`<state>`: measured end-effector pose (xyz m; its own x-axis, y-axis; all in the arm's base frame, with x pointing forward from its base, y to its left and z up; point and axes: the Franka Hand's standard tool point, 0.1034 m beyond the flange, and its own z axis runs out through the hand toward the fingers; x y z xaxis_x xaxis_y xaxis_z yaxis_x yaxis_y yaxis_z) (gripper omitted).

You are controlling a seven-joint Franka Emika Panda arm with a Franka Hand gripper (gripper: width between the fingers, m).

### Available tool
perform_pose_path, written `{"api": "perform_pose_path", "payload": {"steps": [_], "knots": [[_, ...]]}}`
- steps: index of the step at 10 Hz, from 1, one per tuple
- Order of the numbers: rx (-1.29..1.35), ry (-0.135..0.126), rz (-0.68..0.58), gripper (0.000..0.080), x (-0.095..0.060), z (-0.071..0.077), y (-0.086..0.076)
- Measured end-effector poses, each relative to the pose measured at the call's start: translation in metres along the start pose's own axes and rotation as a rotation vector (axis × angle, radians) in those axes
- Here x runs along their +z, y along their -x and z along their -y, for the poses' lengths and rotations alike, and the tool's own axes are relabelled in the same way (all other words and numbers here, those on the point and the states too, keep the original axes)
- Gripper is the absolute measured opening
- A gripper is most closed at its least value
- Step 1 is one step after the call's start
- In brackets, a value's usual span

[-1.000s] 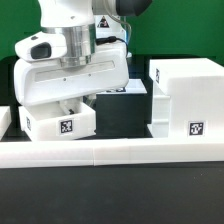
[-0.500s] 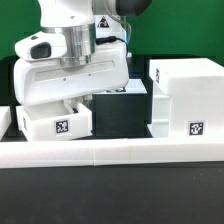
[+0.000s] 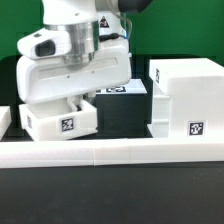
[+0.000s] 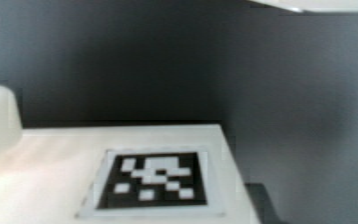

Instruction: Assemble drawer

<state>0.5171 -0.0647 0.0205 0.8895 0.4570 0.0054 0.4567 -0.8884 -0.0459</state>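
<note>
A small white tray [image 3: 45, 122] with a square tag on its front is at the exterior view's left, just behind the border rail. My gripper [image 3: 72, 103] reaches down onto the tray from above. Its fingers are mostly hidden by the white hand, and it seems shut on the tray's wall. The tall white box housing [image 3: 185, 95] stands apart at the exterior view's right, with tags on its front and side. The wrist view shows the tray's white surface [image 4: 51, 160] and its tag [image 4: 155, 180] very close; no fingertips show there. A second tray is not in view.
The long low white border rail [image 3: 110, 152] runs across the front. The marker board [image 3: 120, 90] lies flat behind, between tray and housing. A white piece [image 3: 5, 118] shows at the left edge. The table is dark.
The hand and the tray under it rose slightly and shifted a little to the exterior view's right together. The housing has not moved.
</note>
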Motion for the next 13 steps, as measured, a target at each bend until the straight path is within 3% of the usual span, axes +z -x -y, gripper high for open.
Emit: {"api": "perform_pose_path", "payload": {"steps": [6,10,13], "knots": [[-0.138,-0.011,0.017,0.0041,0.0014,0.0044,0.002],[-0.517,0.012,0.035,0.0041,0.0031,0.0141,-0.006],[-0.674,0.016,0.036,0.0041,0.0039,0.0108,-0.0048]]}}
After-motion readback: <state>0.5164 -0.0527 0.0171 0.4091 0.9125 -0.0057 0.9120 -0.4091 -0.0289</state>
